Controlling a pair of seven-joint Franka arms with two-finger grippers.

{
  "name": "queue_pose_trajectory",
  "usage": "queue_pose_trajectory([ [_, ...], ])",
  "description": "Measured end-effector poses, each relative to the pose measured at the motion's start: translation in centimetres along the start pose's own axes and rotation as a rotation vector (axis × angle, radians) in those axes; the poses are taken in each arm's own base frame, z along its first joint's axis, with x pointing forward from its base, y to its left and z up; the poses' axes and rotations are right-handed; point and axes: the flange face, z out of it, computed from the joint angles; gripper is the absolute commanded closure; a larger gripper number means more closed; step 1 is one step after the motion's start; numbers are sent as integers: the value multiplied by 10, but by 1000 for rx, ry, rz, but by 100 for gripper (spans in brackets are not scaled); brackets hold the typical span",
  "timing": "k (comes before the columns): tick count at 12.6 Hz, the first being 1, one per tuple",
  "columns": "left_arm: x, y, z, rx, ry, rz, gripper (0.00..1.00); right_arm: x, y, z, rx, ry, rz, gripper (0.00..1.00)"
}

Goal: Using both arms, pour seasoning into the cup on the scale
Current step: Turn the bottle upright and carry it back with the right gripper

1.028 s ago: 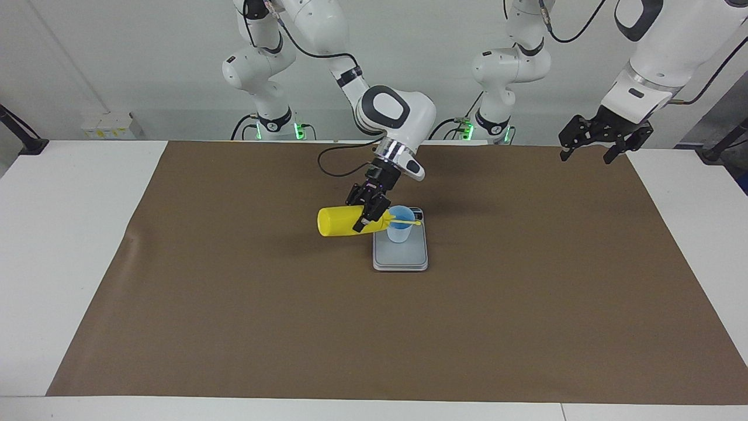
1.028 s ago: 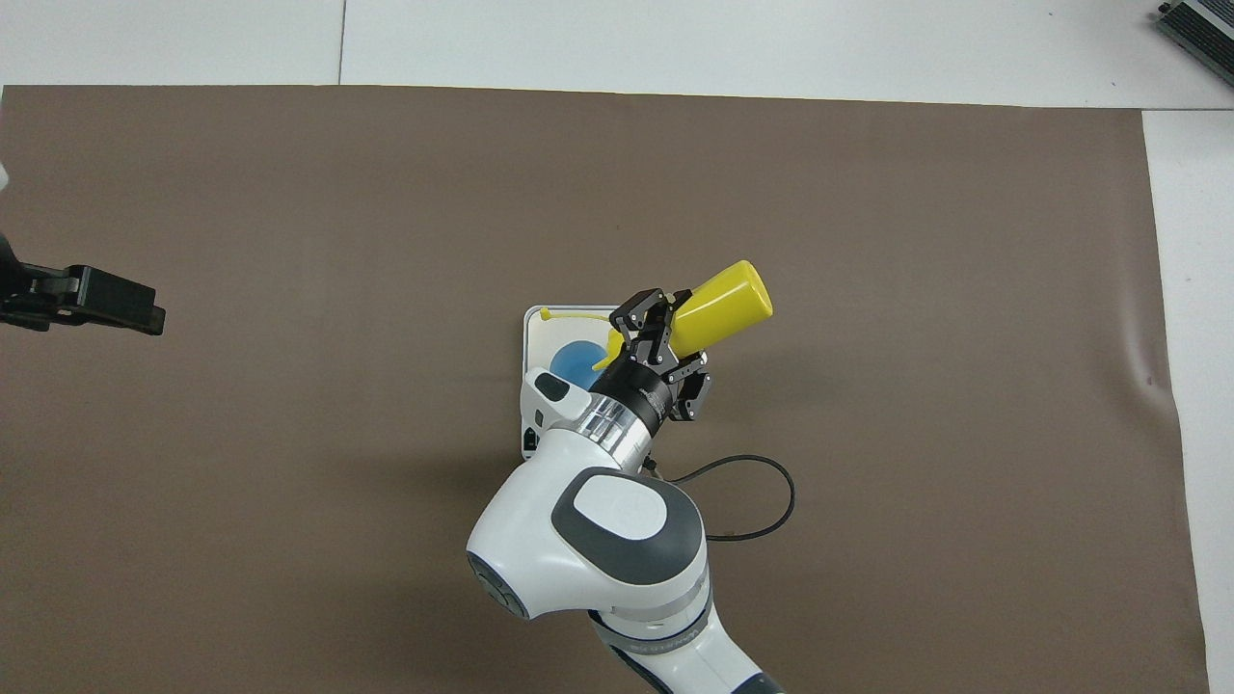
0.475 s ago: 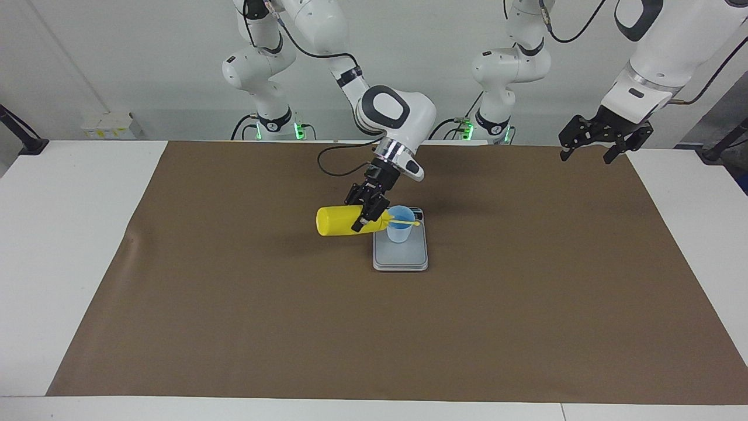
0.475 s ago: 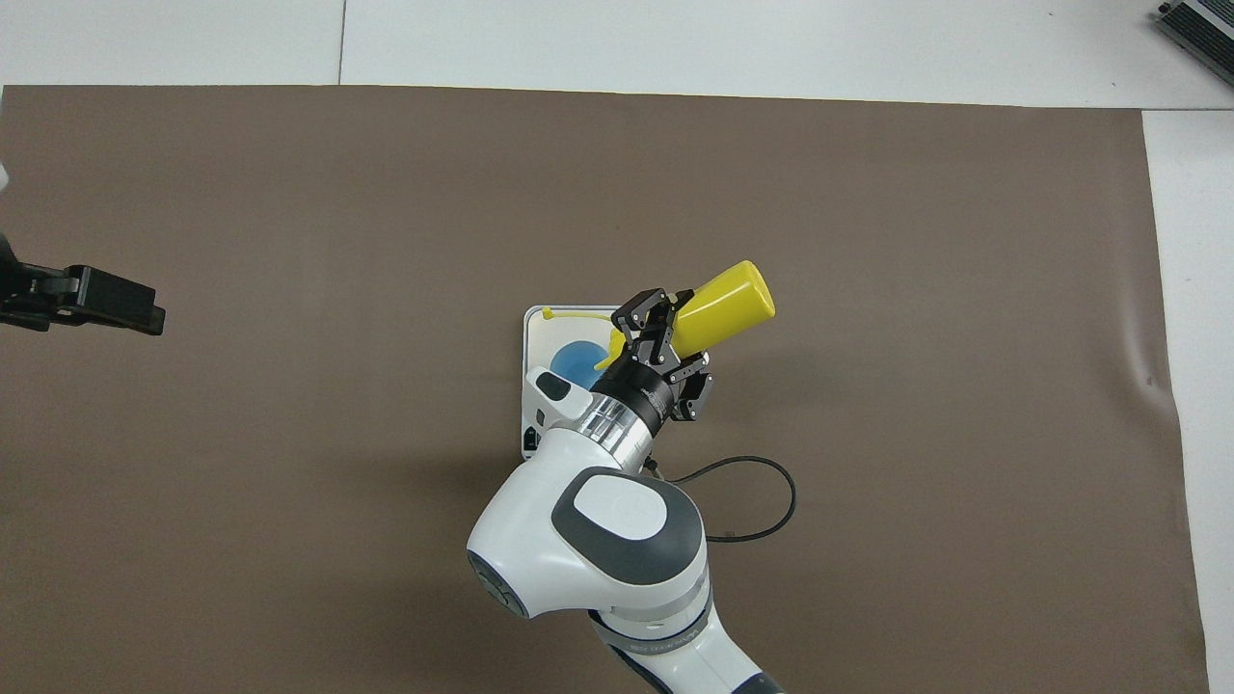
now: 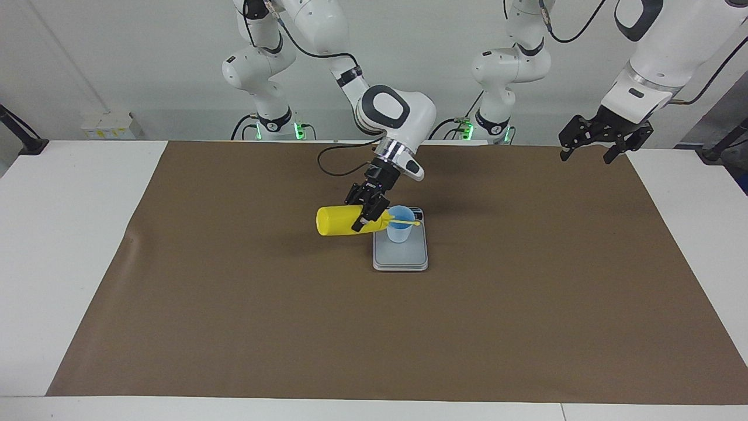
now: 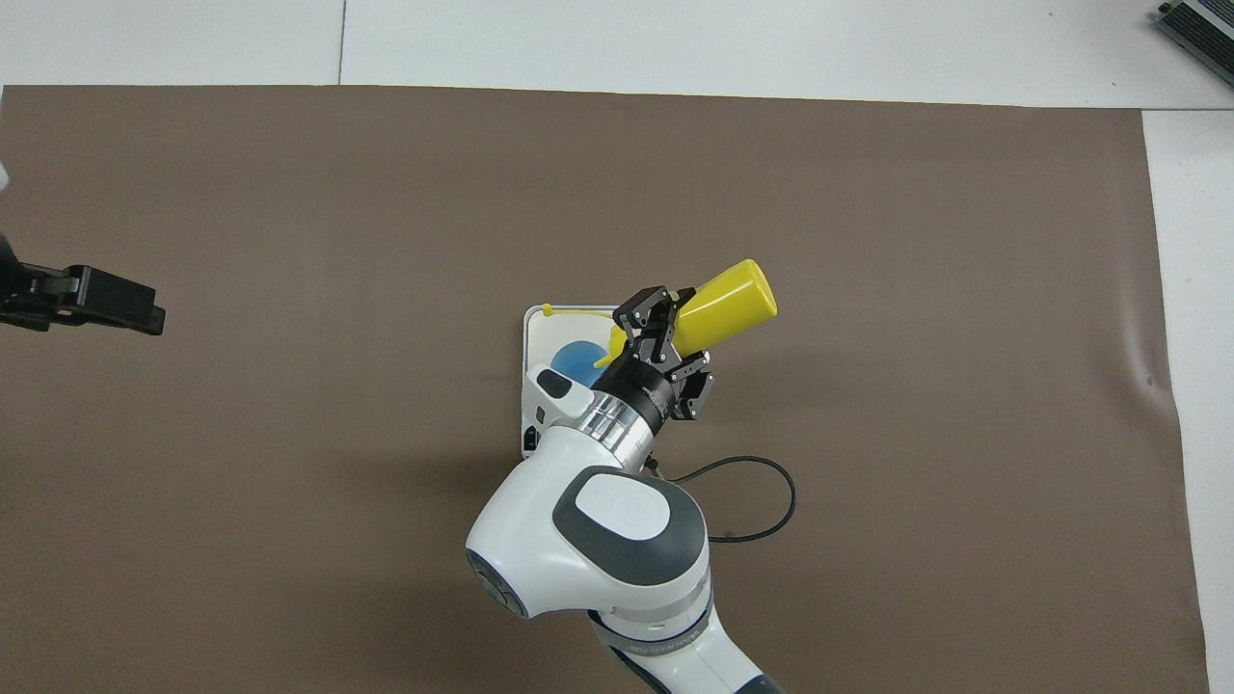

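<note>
Bright yellow plastic catches our eye first: the seasoning (image 5: 342,220) bottle, a smooth cylinder, lies almost on its side in the air, clamped near its neck by the right gripper (image 5: 368,211). Its domed nozzle end hangs over the mouth of the cup (image 5: 400,227), and its thin cap strap (image 5: 407,222) stretches across the rim. We cannot tell whether anything is coming out of the nozzle, or what, if anything, lies in the cup; from above we see only a blue interior (image 6: 576,360).

The cup is small, pale blue and tapered, standing upright on the scale (image 5: 401,253), at the middle of its plate. The scale is a flat, rounded rectangle of silver-grey, resting at the middle of a matte brown mat (image 5: 234,327) that covers the white table (image 5: 64,234).

The left gripper (image 5: 593,143) waits over the mat's edge at the left arm's end of the table, fingers spread wide and holding nothing.
</note>
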Motion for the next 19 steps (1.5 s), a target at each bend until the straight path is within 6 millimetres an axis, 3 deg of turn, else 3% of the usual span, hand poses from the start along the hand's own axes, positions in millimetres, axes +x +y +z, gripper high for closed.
queue_pose_trajectory([
  [7,0,0,0,0,0,0,0,-69,29,5,185,167,265,100],
  [12,0,0,0,0,0,0,0,-142,45,28,391,348,446,100],
  [15,0,0,0,0,0,0,0,-202,48,65,495,525,497,100],
  [19,0,0,0,0,0,0,0,-278,25,139,619,809,617,100],
])
